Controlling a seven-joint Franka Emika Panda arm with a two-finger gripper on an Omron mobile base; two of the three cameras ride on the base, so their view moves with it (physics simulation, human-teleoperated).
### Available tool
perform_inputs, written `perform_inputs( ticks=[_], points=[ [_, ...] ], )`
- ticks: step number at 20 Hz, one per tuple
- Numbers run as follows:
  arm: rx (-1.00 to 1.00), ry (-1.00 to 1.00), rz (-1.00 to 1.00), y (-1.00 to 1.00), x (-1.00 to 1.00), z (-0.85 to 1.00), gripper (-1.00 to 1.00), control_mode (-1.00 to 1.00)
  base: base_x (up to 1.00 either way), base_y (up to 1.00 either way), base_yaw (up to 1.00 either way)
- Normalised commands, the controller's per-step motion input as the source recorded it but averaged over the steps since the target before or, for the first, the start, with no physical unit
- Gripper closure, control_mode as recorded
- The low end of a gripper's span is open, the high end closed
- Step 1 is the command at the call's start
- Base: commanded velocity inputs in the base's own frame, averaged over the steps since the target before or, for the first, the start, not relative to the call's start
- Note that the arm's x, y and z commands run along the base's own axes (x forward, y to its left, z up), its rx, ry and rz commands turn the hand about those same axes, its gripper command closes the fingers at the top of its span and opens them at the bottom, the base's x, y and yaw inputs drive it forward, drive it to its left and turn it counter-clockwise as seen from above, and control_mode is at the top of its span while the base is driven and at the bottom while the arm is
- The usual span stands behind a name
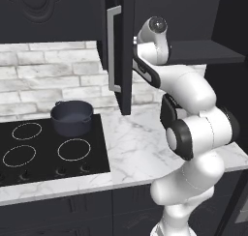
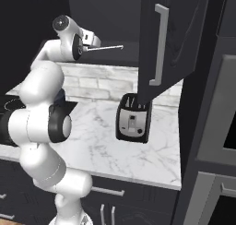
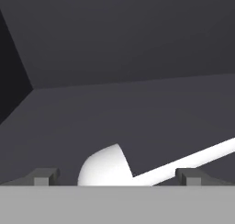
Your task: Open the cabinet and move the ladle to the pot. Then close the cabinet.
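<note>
The cabinet stands open, its left door (image 1: 121, 51) and right door (image 2: 170, 44) swung out toward me. On the dark shelf (image 3: 137, 117) inside lies the ladle (image 3: 103, 168), its pale bowl low between my fingertips and its thin handle (image 2: 108, 47) running off to the right. My gripper (image 3: 118, 177) is inside the cabinet, open, with one fingertip on each side of the ladle's bowl and nothing gripped. In the right base view the hand (image 2: 87, 38) sits at the handle's left end. The dark pot (image 1: 71, 116) stands lidless on the stove's back right burner.
A black cooktop (image 1: 48, 148) is set into the marble counter (image 1: 140, 148) at the left. A black toaster (image 2: 132, 118) stands on the counter under the right door. A tall oven unit (image 2: 216, 127) closes off the right side. Black drawers run below the counter.
</note>
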Motion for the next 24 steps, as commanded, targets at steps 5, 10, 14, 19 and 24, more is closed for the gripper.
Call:
perform_inputs(
  ticks=[5, 10, 14, 19, 24],
  points=[
    [0.0, 0.0, 0.0, 0.03, 0.01, -0.09, 1.0, -1.0, 0.0, 0.0, 0.0],
    [0.0, 0.01, 0.0, 0.01, 0.0, -0.1, 1.0, -1.0, 0.0, 0.0, 0.0],
    [0.0, 0.0, 0.0, 0.0, -0.04, 0.0, 1.0, -1.0, 0.0, 0.0, 0.0],
    [0.0, -0.01, 0.0, 0.0, -0.28, 0.03, 1.0, -1.0, 0.0, 0.0, 0.0],
    [-0.01, -0.08, 0.01, -0.15, -0.74, 0.09, 1.0, -1.0, 0.0, 0.0, 0.0]
  ],
)
